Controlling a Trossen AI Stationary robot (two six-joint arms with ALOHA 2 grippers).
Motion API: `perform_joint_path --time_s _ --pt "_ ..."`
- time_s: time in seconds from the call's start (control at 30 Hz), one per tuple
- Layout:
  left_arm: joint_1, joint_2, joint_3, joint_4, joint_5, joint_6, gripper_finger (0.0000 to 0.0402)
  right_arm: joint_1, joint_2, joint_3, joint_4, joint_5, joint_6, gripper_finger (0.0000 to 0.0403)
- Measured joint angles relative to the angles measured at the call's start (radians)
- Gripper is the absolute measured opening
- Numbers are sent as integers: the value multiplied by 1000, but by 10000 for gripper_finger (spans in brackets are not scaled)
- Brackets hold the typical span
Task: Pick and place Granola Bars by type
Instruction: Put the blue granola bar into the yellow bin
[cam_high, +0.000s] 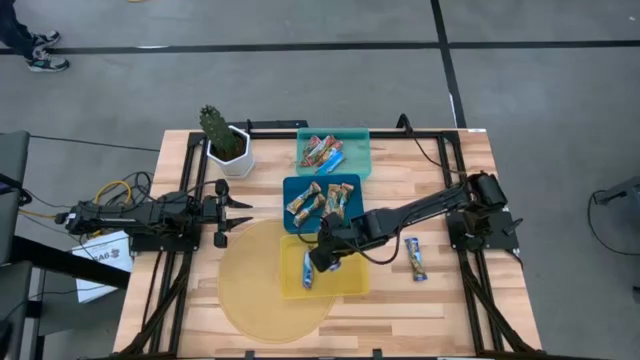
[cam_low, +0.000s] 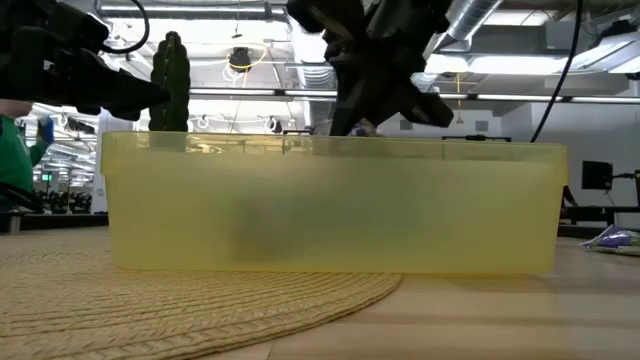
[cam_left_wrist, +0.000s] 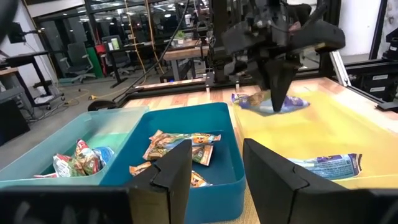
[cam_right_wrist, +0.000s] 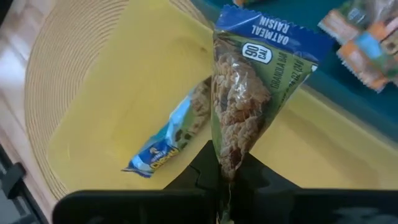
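An overhead camera is looking straight down on the whole pale wooden slatted table (cam_high: 440, 200), while a second is sitting at tabletop height, pressed close against the translucent yellow plastic tray (cam_low: 330, 205) and facing level into the room behind. The left wrist camera is peering across the deep-blue plastic tray (cam_left_wrist: 227, 155) toward the far arm, and the right wrist camera is looking steeply down, very near. All four are sharing the yellow tray (cam_high: 350, 280) on the round woven straw mat (cam_high: 245, 285).
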Motion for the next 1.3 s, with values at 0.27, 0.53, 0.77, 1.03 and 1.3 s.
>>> perform_joint_path --time_s 0.27,0.53,0.77,1.03,1.3 --pt "0 0 0 0 0 -4 137 8 38 -3 -26 -4 100 6" --pt "0 0 0 0 0 -6 137 26 62 0 -7 -3 133 7" --pt "0 0 0 0 0 -6 137 39 69 -7 -1 40 132 7" --pt "0 0 0 0 0 -7 137 36 69 -26 19 25 115 30" --pt "0 0 0 0 0 -3 137 30 69 -26 42 80 108 93"
